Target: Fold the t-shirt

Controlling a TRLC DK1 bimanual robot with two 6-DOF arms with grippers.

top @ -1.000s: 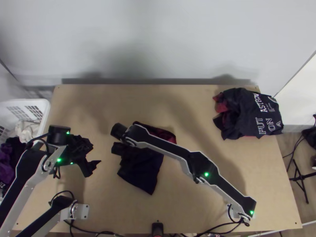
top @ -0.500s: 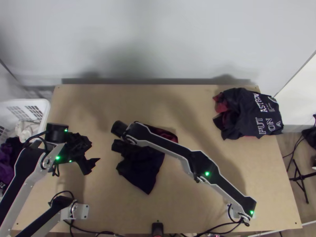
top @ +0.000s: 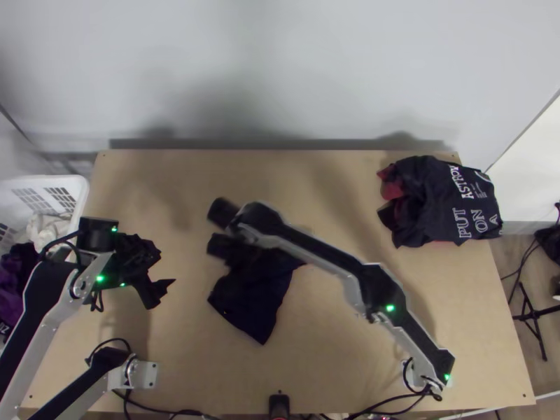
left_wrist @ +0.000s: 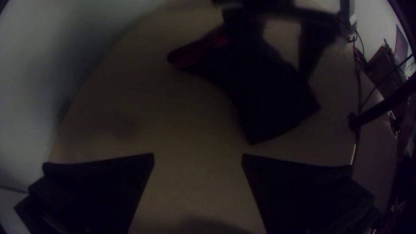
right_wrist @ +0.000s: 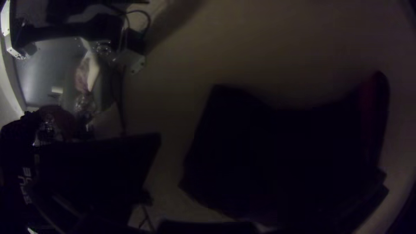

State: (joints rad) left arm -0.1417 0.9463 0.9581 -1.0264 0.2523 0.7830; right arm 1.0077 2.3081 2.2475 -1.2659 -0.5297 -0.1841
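Pale wood (top: pixel 336 203) ran beneath both arms, with a laundry basket (top: pixel 82 199) by its left edge and a printed dark garment (top: pixel 448 203) lying near the far right corner.

I had the t-shirt (top: pixel 252 301) left of the middle, in a compact, uneven, dark shape that looked partly folded, though I couldn't count its layers. Its red part (left_wrist: pixel 216 41) showed in the left wrist view. My left gripper (left_wrist: pixel 198 157) stood well apart from it, fingers spread, nothing between them. The right gripper (right_wrist: pixel 208 136) was above the cloth, also open as far as I could judge against the dark fabric.

I took the step in hand to be placing the right gripper for another fold or a tidy-up. Doing it well meant lining up square with an edge, dropping close to the wood, gathering all the layers before closing, then carrying them over low so nothing slid or creased. The left needed to keep out of the way, or steady the opposite side.

Compared with a second earlier, the right arm had shifted up the table and to the right, covering red fabric that had been visible from above. The shirt's near corner had crept slightly left.
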